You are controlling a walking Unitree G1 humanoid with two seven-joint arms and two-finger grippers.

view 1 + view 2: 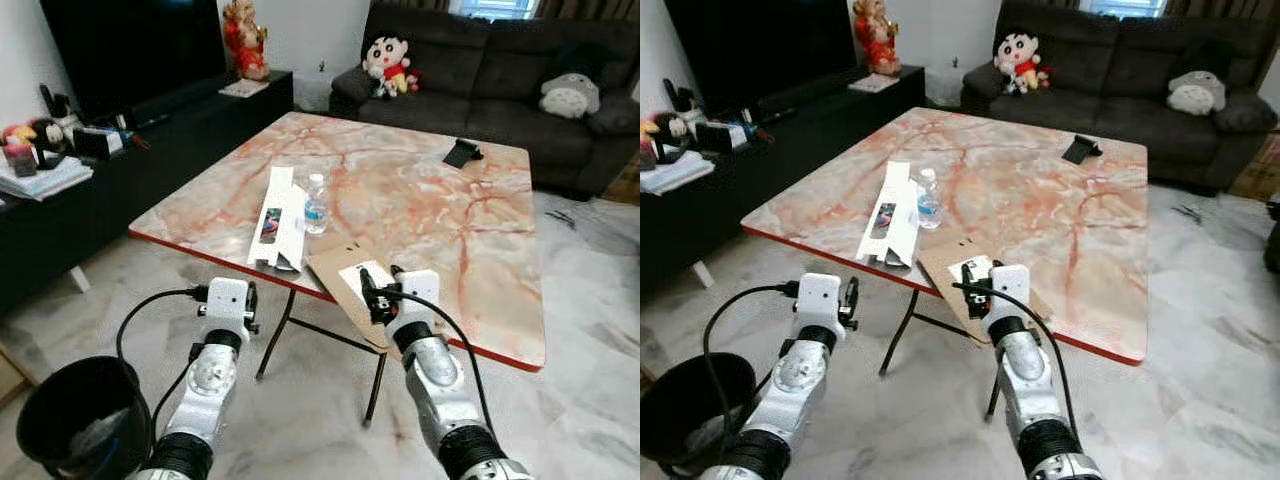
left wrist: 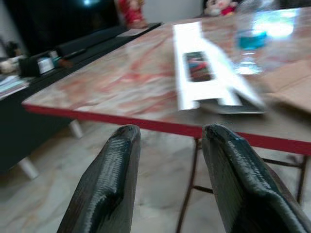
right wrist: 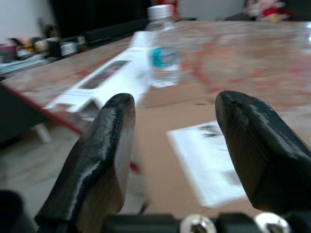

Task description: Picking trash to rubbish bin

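A marble table point(image 1: 420, 200) is filling the middle of the frame. A flat cardboard point(image 1: 345, 290) is lying at its near edge, overhanging slightly, with a white box point(image 1: 280, 218) and a bottle point(image 1: 316, 204) just left of it. The right gripper point(image 3: 170, 141) is hovering open over the cardboard. The left gripper point(image 2: 167, 170) is hanging open below the table's edge. A black bin point(image 1: 75, 412) is sitting lower left. A sofa point(image 1: 500, 70) is standing behind, upper right.

Right gripper point(image 1: 977, 292) over cardboard piece point(image 1: 970, 283) at marble table point(image 1: 1060, 215) edge
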